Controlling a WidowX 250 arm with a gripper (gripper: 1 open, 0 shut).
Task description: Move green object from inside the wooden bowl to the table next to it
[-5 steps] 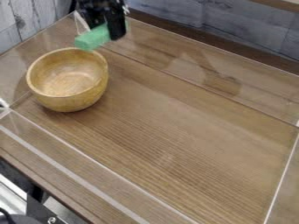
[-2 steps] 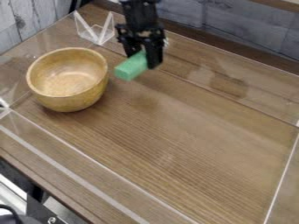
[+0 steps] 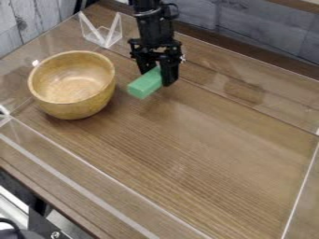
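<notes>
The green block (image 3: 145, 85) was held clamped in the gripper (image 3: 157, 75), low over the table (image 3: 200, 140) just right of the empty wooden bowl (image 3: 73, 84), apparently for set-down.

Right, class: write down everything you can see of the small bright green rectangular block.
The small bright green rectangular block is a plain, matte bar, foam-like in look, with flat faces and no markings. It sits tilted, its upper end clamped between the fingers of the black gripper, its lower end at or just above the brown wood-grain table, beside and outside the round tan wooden bowl.
</notes>
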